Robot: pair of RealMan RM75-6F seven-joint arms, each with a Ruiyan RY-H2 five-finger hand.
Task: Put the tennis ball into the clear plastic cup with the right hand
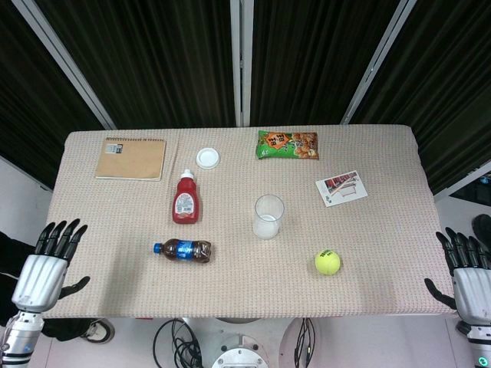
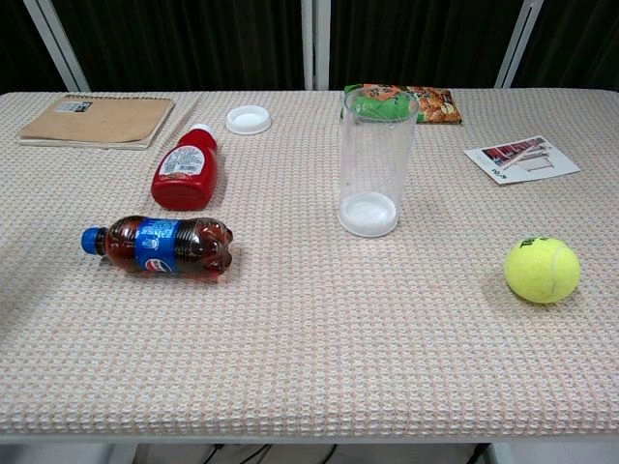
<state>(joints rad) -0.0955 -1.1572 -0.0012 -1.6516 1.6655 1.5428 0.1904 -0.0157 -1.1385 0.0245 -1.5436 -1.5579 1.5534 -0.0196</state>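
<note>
**Q:** What does the surface look like, and the room around it?

**A:** I see a rectangular surface (image 1: 368, 192) under a beige woven cloth, with dark curtains and pale metal posts behind it.

**Q:** Which containers are there, and what is in them?

**A:** A clear plastic cup (image 1: 268, 216) stands upright near the middle, holding nothing. A cola bottle (image 1: 184, 250) lies on its side to the left, full of dark drink. A red ketchup bottle (image 1: 186, 198) lies flat behind it. Along the far edge sit a notebook (image 1: 131, 158), a white lid (image 1: 208, 158) and a green snack bag (image 1: 288, 144). A printed card (image 1: 341, 188) lies right of the cup.

**Q:** Where is the tennis ball?

**A:** The tennis ball (image 2: 542, 270) rests on the cloth, right of the cup and nearer to me, touching nothing else.

**Q:** And my hands?

**A:** Only the head view shows them. The left hand (image 1: 47, 264) and right hand (image 1: 468, 276) hover off the near corners, fingers (image 1: 65, 234) spread apart, holding nothing. The chest view shows only the surface.
</note>
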